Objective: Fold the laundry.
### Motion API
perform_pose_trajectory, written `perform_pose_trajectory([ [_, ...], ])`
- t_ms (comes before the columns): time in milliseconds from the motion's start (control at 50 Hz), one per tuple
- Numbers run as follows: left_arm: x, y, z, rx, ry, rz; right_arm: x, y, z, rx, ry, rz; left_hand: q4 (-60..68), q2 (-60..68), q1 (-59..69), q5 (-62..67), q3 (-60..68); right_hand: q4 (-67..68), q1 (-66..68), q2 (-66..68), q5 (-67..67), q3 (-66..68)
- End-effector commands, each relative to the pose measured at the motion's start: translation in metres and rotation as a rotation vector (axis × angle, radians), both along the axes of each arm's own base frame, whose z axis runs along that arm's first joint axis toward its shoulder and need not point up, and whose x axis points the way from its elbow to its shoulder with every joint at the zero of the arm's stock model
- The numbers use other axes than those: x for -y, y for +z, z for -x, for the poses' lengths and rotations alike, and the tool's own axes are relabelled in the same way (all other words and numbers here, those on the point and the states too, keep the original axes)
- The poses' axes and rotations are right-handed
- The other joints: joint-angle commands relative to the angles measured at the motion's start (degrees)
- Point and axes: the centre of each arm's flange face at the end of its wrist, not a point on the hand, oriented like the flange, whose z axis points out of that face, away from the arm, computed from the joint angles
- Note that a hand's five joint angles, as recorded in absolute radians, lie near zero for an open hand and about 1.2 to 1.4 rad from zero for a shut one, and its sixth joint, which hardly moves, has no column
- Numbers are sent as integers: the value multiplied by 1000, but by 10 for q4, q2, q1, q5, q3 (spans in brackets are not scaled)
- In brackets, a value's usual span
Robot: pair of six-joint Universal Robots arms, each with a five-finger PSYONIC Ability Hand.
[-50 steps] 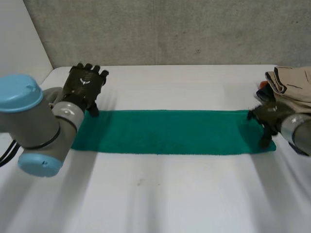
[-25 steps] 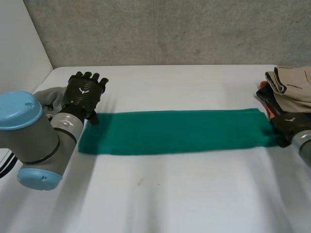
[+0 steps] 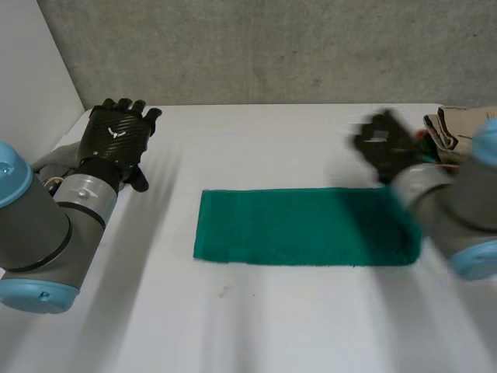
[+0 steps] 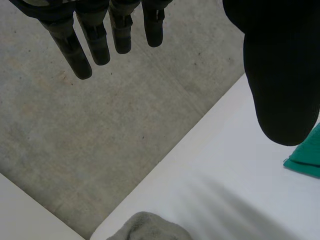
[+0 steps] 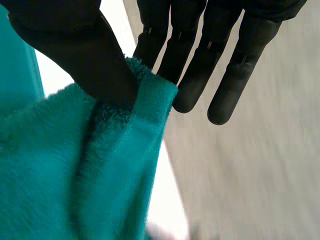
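Towel — one, green — pinched by right hand fingers; left hand fingers straight.

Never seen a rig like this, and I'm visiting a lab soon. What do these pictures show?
A two-armed robot with black hands works at a white table. One camera looks down from between the arms; the other two ride on the wrists. On the table lie a green towel, a pile of clothes at the robot's right and a grey cloth at its left. The left hand is open and empty; the right hand pinches the towel's edge.
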Motion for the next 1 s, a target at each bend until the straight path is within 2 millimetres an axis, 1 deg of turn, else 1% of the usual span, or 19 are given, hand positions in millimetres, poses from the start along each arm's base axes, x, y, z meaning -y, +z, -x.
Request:
perform_pose_trajectory([
  [20, -3, -6, 0, -8, -3, -22, -93, -41, -114, 4, 464, -21, -17, -20, -8, -28, -23, 113, 160, 123, 140, 117],
  [80, -3, -8, 1, -6, -6, -27, -118, -74, -134, -39, 526, -101, -17, -20, -8, -28, -23, 113, 160, 123, 140, 117],
  [140, -2, -11, 2, -7, -9, -25, -124, -91, -137, -77, 512, -164, -17, -20, -8, -28, -23, 113, 160, 123, 140, 117],
  [180, 0, -17, 5, -3, -13, -35, -118, -94, -131, -103, 429, -210, -17, -20, -8, -28, -23, -405, -359, -395, -379, -402],
  [200, 0, -19, 6, -2, -15, -38, -116, -94, -128, -103, 394, -224, -17, -20, -8, -28, -23, -587, -540, -577, -560, -583],
  [280, -7, -14, 21, -12, -59, -19, -104, -69, -116, 31, 230, -282, -17, -20, -8, -28, -23, -587, -540, -577, -560, -583],
  [320, -16, -11, 35, -18, -104, -6, -100, -39, -103, 158, 167, -325, -17, -20, -8, -28, -23, -587, -540, -577, -560, -583],
  [400, -31, -3, 58, -41, -175, 18, -89, -15, -72, 285, 91, -402, -17, -20, -8, -28, -23, -587, -540, -577, -560, -583],
  [480, -37, -11, 72, -68, -213, -12, -81, -25, -40, 264, -10, -489, -17, -20, -8, -28, -23, -587, -540, -577, -560, -583],
  [580, -50, -21, 88, -74, -263, -42, -63, -56, 5, 220, -177, -585, -17, -20, -8, -28, -23, -587, -540, -577, -560, -583],
  [640, -54, -22, 92, -74, -277, -46, -54, -67, 20, 201, -229, -606, -17, -20, -8, -28, -23, -587, -540, -577, -560, -583],
  [680, -54, -24, 91, -71, -275, -50, -46, -82, 33, 157, -270, -624, -17, -20, -8, -28, -23, -476, -429, -465, -449, -472],
  [720, -55, -24, 91, -71, -275, -52, -42, -86, 36, 124, -281, -609, -17, -20, -8, -28, -23, -222, -176, -212, -196, -219],
  [740, -55, -22, 90, -72, -276, -49, -38, -85, 38, 115, -288, -575, -17, -20, -8, -28, -23, 110, 157, 120, 136, 113],
  [800, -57, -20, 89, -72, -276, -47, -20, -70, 35, 169, -307, -392, -17, -20, -8, -28, -23, 113, 160, 123, 140, 117],
  [840, -57, -13, 87, -77, -271, -34, -10, -34, 29, 252, -294, -209, -17, -20, -8, -28, -23, 113, 160, 123, 140, 117],
  [880, -57, -5, 85, -87, -268, -18, -13, -9, 23, 294, -263, -122, -17, -20, -8, -28, -23, 113, 160, 123, 140, 117],
  [920, -57, 3, 79, -97, -256, 0, -32, 7, 3, 307, -162, -96, -17, -20, -8, -28, -23, 113, 160, 123, 140, 117],
  [1000, -50, 11, 69, -108, -225, 16, -83, -4, -51, 283, 129, -155, -17, -20, -8, -28, -23, 113, 160, 123, 140, 117],
])
